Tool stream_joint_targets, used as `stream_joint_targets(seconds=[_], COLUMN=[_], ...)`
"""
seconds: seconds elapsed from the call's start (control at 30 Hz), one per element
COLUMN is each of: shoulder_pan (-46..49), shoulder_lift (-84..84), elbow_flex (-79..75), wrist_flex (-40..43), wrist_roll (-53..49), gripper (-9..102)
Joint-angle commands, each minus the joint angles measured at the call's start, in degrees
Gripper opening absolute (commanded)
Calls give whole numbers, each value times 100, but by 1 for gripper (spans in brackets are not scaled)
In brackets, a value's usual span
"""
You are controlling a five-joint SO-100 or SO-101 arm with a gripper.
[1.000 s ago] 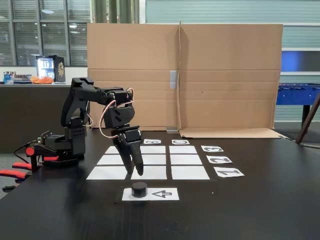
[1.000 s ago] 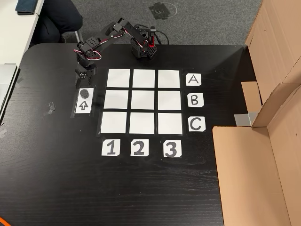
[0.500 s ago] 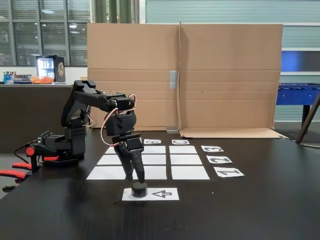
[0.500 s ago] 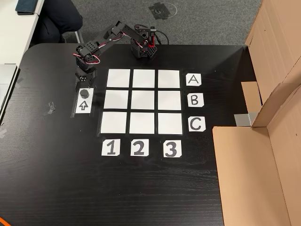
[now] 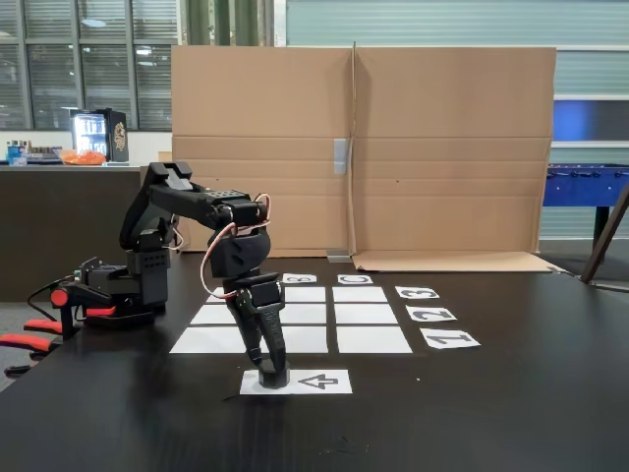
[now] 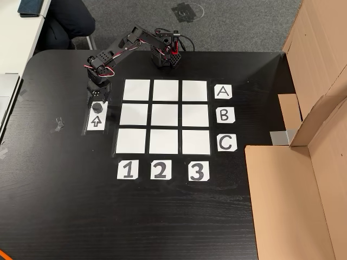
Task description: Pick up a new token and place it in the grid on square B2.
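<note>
The token (image 6: 97,106) sits on the arrow strip (image 5: 316,382) beside the grid (image 6: 165,116). My hand (image 5: 274,374) has dropped onto it since a second ago; it is part open. Grasp looks imminent.

A black wood-grain table (image 6: 179,216) carries nine white sheets forming the grid (image 6: 164,116), with cards A, B, C (image 6: 224,115) at its right in the top-down fixed view and 1, 2, 3 (image 6: 160,170) below. An arrow strip (image 6: 96,120) lies left of it. The arm's base (image 6: 165,56) sits at the far edge, and a cardboard sheet (image 6: 295,200) covers the right side.
</note>
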Motion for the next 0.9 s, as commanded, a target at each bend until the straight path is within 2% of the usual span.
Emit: stream_joint_targets(seconds=[0.0, 0.87], shoulder_pan=[-97, -211], shoulder_lift=[18, -413], elbow_flex=[-281, -703], wrist_flex=[18, 26], wrist_roll=[-53, -53], gripper=[27, 25])
